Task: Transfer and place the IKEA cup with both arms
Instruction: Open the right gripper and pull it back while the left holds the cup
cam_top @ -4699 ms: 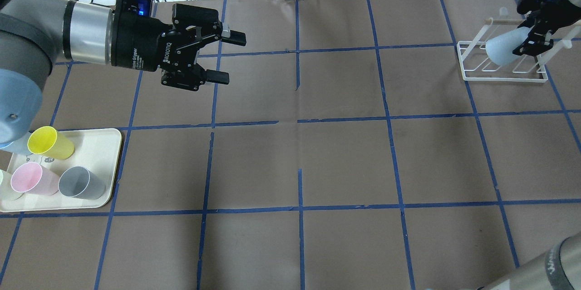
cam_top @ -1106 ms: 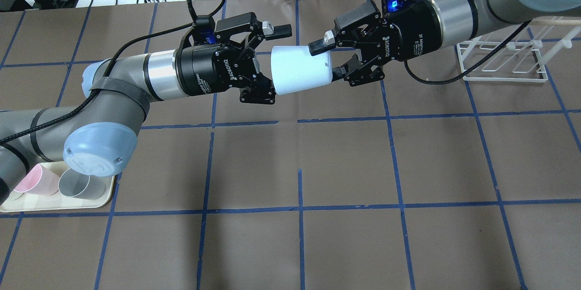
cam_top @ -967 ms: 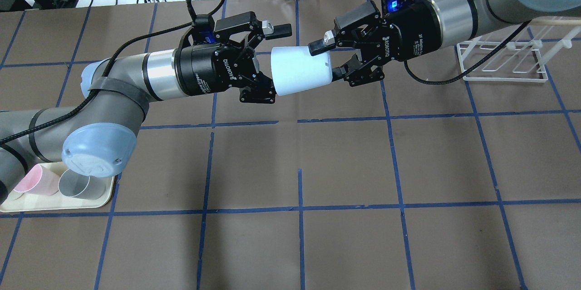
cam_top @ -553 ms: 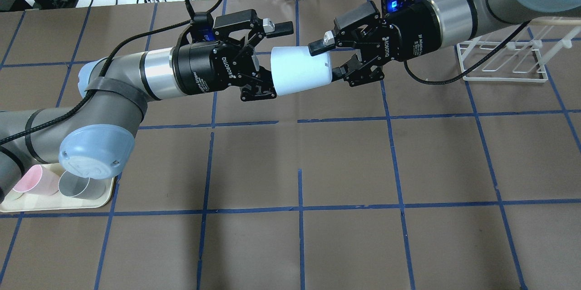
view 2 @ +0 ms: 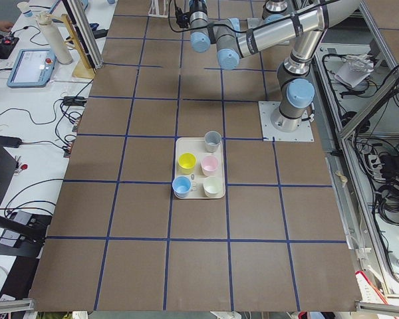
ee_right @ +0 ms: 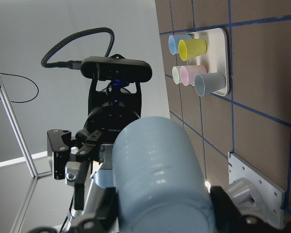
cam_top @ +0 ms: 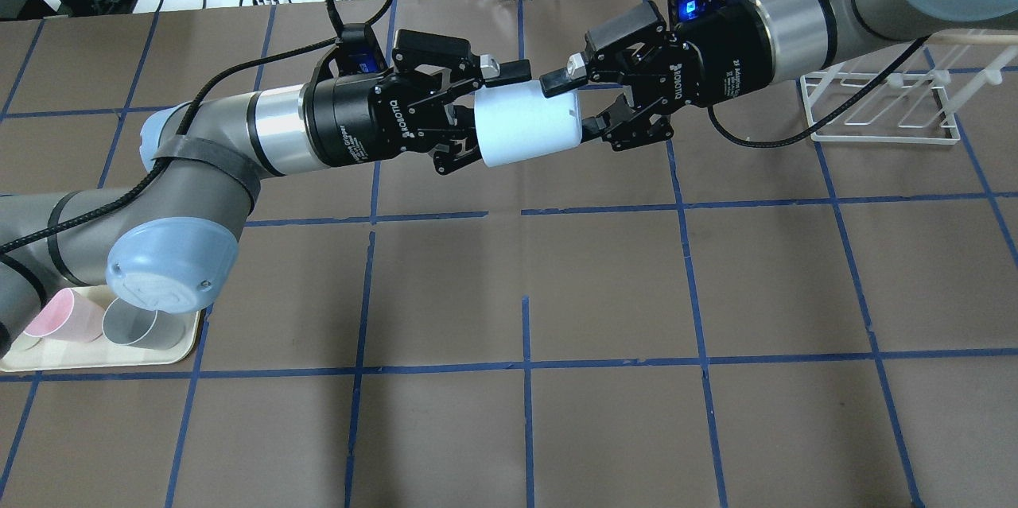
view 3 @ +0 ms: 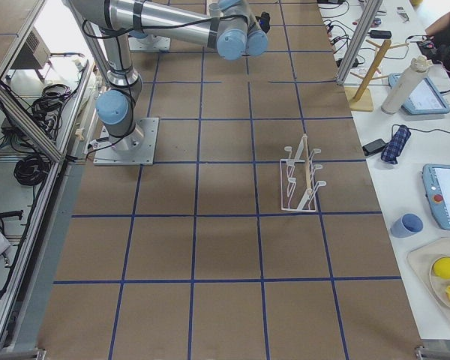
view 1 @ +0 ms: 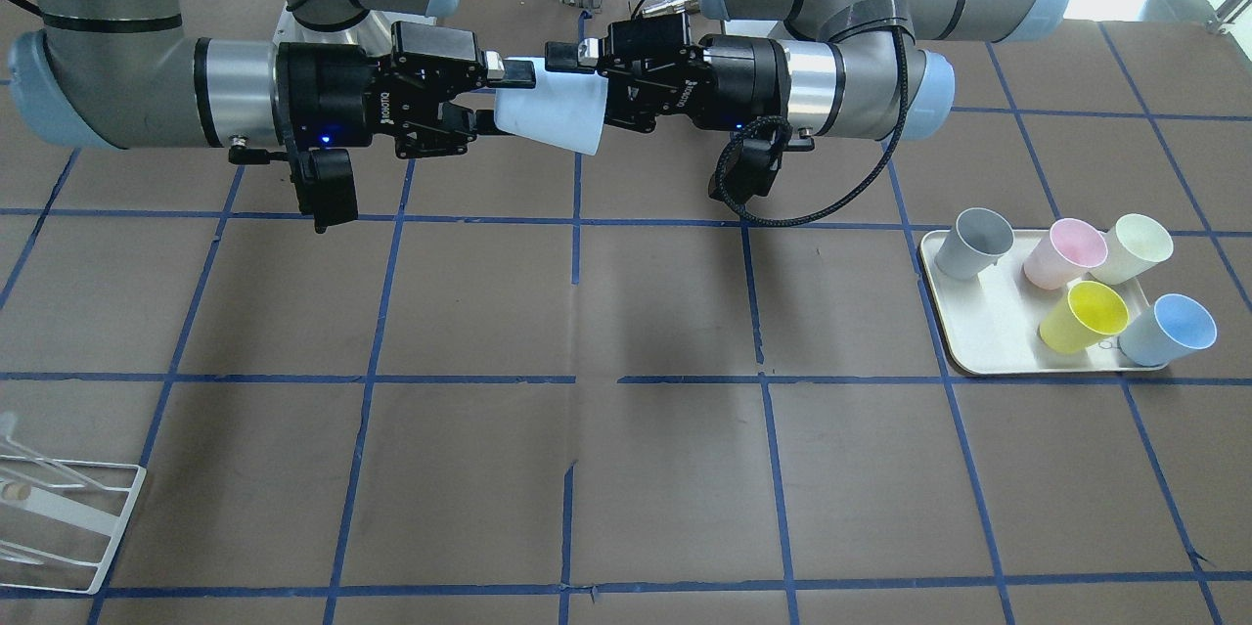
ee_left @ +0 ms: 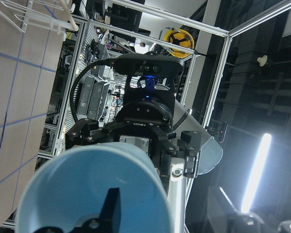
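Observation:
The pale-blue IKEA cup (cam_top: pixel 525 122) hangs on its side in mid-air over the far middle of the table, also in the front view (view 1: pixel 548 116). My right gripper (cam_top: pixel 574 106) is shut on its narrow base end. My left gripper (cam_top: pixel 493 117) is at the wide rim end, with one finger inside the cup's mouth and one outside, still closing on the wall. The lower left finger is mostly hidden by the cup. The left wrist view looks into the cup's mouth (ee_left: pixel 87 179). The right wrist view shows its base and side (ee_right: pixel 155 170).
A cream tray (view 1: pixel 978 341) at my left holds a grey cup (view 1: pixel 968 244), pink, cream and yellow (view 1: pixel 1086 315) cups and a second blue cup (view 1: pixel 1169 330). A white wire rack (cam_top: pixel 883 141) stands far right.
The right arm brought the cup from the rack to the middle and the left arm came to meet it. In the last half second the left fingers have been closing on the cup's rim end.

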Controlling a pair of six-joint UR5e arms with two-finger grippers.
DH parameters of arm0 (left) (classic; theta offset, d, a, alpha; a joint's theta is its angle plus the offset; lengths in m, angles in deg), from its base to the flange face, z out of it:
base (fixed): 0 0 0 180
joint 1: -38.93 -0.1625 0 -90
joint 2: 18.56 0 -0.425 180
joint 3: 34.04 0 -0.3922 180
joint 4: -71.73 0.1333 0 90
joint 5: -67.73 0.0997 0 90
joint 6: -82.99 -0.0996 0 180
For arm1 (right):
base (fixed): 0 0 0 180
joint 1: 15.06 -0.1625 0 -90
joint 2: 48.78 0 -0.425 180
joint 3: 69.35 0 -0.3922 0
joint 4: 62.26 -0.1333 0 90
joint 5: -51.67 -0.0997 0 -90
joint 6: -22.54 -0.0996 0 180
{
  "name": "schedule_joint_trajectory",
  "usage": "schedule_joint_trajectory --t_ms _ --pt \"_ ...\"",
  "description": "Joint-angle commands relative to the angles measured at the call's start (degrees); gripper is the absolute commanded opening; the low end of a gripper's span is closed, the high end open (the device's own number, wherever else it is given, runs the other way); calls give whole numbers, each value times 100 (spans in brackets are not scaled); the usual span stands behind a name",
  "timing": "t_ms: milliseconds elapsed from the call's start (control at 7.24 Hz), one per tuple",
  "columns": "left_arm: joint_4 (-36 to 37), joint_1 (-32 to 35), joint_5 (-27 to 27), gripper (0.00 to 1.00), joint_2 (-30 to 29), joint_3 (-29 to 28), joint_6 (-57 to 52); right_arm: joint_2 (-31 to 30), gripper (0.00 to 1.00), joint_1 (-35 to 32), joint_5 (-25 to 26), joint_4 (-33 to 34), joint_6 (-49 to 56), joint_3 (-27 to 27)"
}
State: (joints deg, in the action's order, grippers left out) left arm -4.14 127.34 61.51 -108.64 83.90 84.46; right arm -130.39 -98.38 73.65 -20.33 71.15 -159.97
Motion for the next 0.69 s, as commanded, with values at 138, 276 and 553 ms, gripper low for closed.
schedule_joint_trajectory --t_ms 138,276,553 --pt "2 -8 -2 23 44 0 212 -22 66 0 0 -35 -9 1" --pt "2 -8 -2 23 53 0 231 -31 100 0 17 -44 -44 1" --pt "2 -16 -2 20 53 0 231 -31 100 0 35 -27 -53 19"
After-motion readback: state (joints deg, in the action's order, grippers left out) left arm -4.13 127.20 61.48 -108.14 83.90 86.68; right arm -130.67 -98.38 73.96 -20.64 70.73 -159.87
